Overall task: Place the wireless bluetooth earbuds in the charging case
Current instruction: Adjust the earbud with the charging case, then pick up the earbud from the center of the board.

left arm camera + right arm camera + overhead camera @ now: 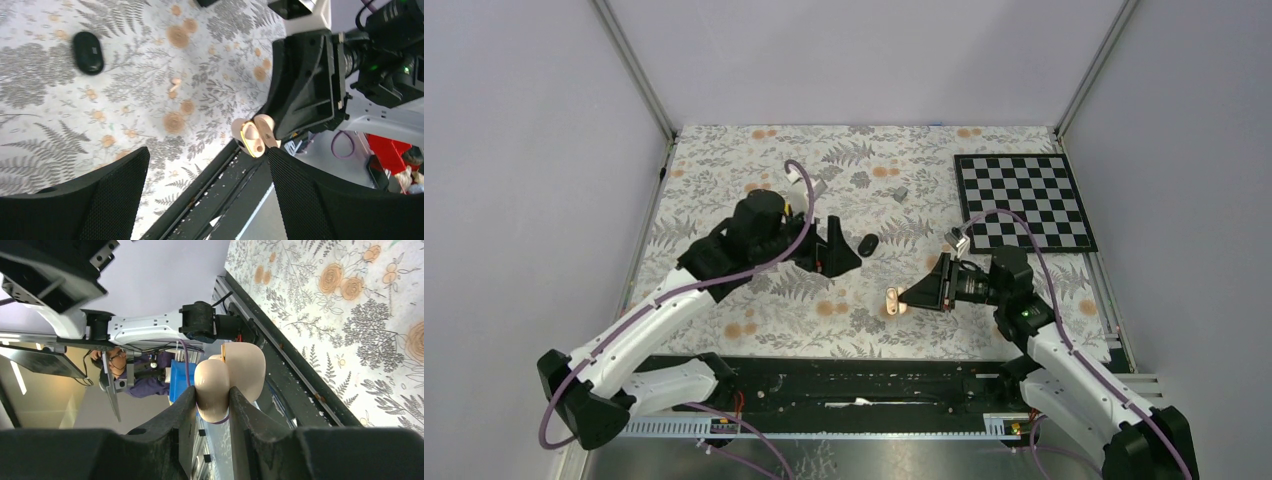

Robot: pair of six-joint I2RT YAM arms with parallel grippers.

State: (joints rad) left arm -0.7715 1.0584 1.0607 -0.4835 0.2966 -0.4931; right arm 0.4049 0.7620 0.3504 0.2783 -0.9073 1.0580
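My right gripper (918, 294) (212, 389) is shut on the peach charging case (894, 301) (246, 365) and holds it above the table's near edge. Its lid is hinged open, and one socket (257, 145) looks bare in the left wrist view. My left gripper (849, 246) (207, 153) stands wide open with nothing between its fingers, left of the case and pointing at it. I cannot make out the earbuds for certain. A tiny peach stemmed piece (174, 84) lies on the cloth between the black pod and the case; what it is I cannot tell.
A black oval pod (868, 244) (88, 52) lies on the floral cloth (724, 170) just right of my left gripper. A small grey block (900, 193) sits farther back. A checkerboard (1024, 200) covers the back right. A black rail (864, 372) runs along the near edge.
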